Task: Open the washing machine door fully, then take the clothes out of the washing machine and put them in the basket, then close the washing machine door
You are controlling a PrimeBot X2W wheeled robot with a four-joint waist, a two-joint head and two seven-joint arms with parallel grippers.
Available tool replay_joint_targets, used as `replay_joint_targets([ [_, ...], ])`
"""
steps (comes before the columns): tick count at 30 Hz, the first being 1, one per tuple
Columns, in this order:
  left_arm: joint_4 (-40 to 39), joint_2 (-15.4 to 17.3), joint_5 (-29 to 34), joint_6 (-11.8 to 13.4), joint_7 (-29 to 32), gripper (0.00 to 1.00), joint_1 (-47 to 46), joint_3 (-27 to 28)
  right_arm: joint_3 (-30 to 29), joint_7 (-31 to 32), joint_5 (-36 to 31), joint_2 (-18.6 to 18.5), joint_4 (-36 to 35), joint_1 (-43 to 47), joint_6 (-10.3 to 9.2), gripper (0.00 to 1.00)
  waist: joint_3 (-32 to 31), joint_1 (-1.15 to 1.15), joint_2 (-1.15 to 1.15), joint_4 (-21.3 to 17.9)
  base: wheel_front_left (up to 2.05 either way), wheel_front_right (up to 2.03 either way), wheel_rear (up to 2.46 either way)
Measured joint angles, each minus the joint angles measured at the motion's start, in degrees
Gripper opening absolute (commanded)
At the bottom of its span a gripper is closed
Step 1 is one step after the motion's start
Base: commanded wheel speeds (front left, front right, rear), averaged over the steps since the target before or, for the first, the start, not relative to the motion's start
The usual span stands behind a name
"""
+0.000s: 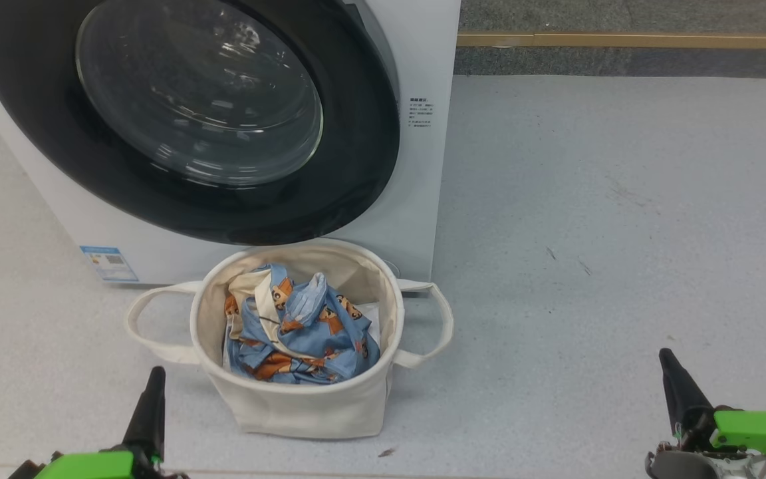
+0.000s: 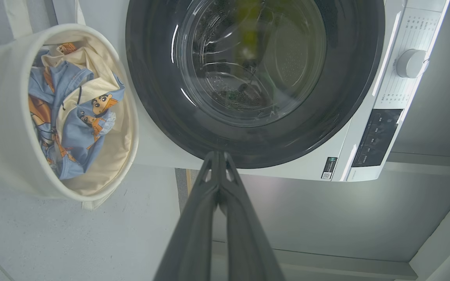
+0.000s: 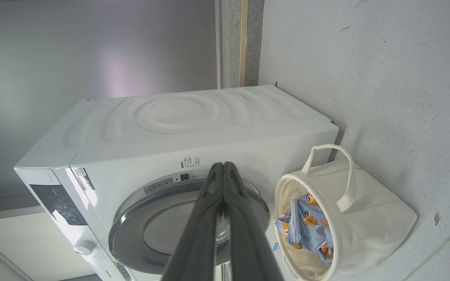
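Observation:
The washing machine (image 1: 416, 166) stands at the back with its black-rimmed glass door (image 1: 183, 120) slightly ajar; the door (image 2: 248, 78) also shows in the left wrist view, and the machine (image 3: 193, 128) and its door (image 3: 158, 230) in the right wrist view. Light blue clothes (image 1: 300, 329) with orange bears lie bunched in the cream basket (image 1: 303, 406) on the floor right before the machine. My left gripper (image 1: 150, 382) is shut and empty at the lower left, short of the basket. My right gripper (image 1: 670, 366) is shut and empty at the lower right, well clear of it.
Pale grey floor (image 1: 609, 219) stretches to the right of the machine. A dark strip with a wooden edge (image 1: 622, 40) runs along the back. The machine's control panel and knob (image 2: 410, 62) show in the left wrist view. A blue label sticker (image 1: 109, 263) sits low on the front.

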Motion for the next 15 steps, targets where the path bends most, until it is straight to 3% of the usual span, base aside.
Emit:
replay_joint_targets([
  [15,0.0,0.0,0.0,0.0,0.0,0.00,0.0,0.0,0.0,0.0,0.0,0.0,0.0,0.0,0.00,0.00,0.0,0.00,0.00,0.0,0.00,0.00,0.00],
])
